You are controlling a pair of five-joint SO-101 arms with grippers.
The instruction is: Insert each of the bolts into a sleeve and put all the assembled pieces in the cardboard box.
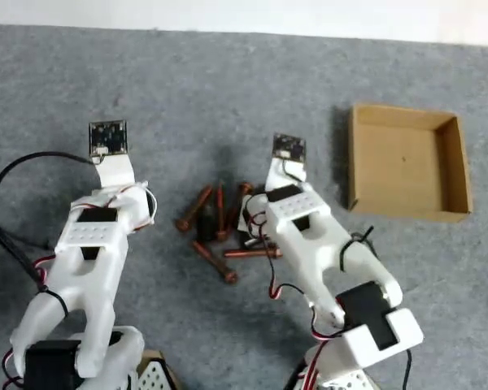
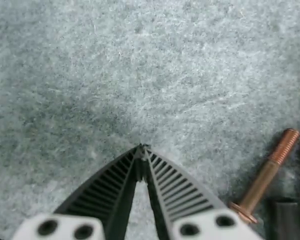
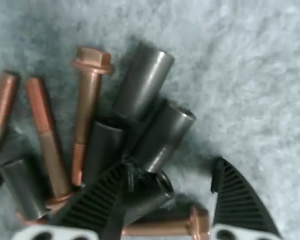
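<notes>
Your right gripper (image 3: 172, 165) hangs over the pile of bolts (image 3: 87, 110) and sleeves (image 3: 142, 85) on the table (image 1: 228, 81), jaws spread wide and holding nothing. The nearest sleeve (image 3: 167, 132) lies just ahead, its long axis slanting away from the jaws, its near end at one jaw's tip rather than centred in the gap. I judge a small sideways shift is needed before closing. Your left gripper (image 2: 141, 149) rests off the pile, jaws pressed together and empty, one bolt (image 2: 267, 172) beside it. The cardboard box (image 1: 407, 162) stands well apart, nearer the right gripper.
</notes>
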